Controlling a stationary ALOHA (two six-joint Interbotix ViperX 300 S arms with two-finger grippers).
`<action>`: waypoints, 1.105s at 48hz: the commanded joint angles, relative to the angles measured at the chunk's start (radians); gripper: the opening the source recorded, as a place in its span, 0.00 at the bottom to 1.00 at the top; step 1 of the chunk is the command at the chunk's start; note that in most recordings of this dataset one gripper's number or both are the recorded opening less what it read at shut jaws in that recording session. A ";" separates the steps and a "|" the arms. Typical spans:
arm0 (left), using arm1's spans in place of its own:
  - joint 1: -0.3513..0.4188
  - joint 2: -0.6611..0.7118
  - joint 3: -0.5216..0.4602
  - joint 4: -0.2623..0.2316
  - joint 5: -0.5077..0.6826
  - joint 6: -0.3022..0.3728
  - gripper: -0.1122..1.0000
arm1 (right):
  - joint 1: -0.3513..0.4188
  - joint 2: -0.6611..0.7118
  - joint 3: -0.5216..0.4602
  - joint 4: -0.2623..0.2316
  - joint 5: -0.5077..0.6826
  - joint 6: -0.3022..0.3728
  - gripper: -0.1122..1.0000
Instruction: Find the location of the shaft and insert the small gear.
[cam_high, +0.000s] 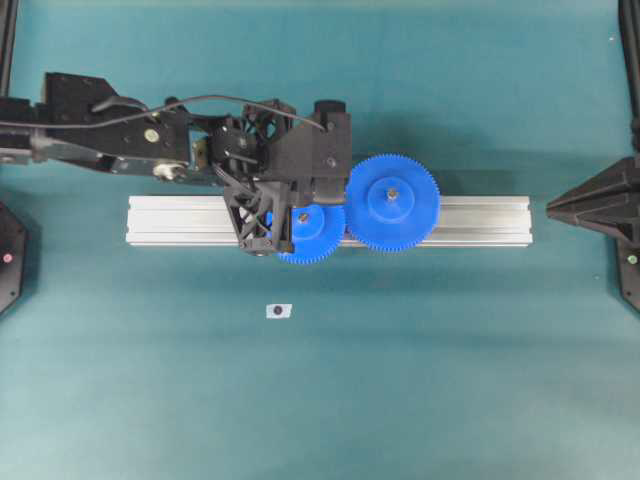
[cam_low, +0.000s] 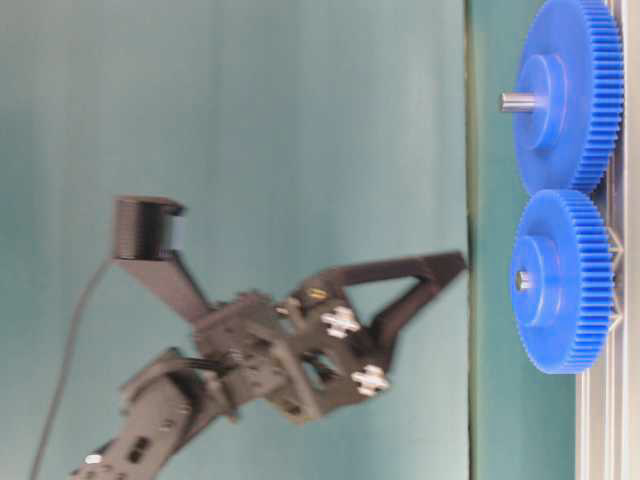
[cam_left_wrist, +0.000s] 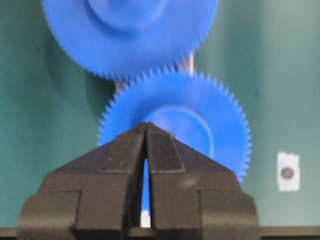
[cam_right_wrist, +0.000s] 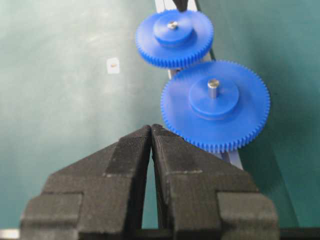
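The small gear (cam_high: 318, 238) sits flat on the aluminium rail (cam_high: 180, 220), its teeth meshed with the larger blue gear (cam_high: 392, 202). The grey tip of the shaft (cam_right_wrist: 172, 24) shows in the small gear's hub; it also shows in the table-level view (cam_low: 522, 281). My left gripper (cam_high: 287, 222) is shut and empty, its tips hanging just above the small gear's hub (cam_left_wrist: 190, 127), a short gap apart in the table-level view (cam_low: 455, 263). My right gripper (cam_right_wrist: 151, 127) is shut and empty, back from the larger gear (cam_right_wrist: 215, 105), at the rail's right end (cam_high: 556, 207).
A small white tag with a dark dot (cam_high: 279, 311) lies on the green table in front of the rail. A second grey pin (cam_right_wrist: 213, 87) stands up through the larger gear's hub. Black arm stands sit at both table edges.
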 joint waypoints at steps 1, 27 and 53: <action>-0.005 -0.060 -0.021 0.005 -0.003 -0.002 0.10 | -0.002 0.008 -0.009 0.000 -0.009 0.008 0.22; -0.112 -0.255 0.086 0.005 -0.032 -0.026 0.10 | -0.002 0.005 -0.006 0.000 -0.009 0.008 0.22; -0.114 -0.439 0.288 0.005 -0.221 -0.176 0.10 | -0.002 0.003 -0.003 0.000 -0.014 0.008 0.22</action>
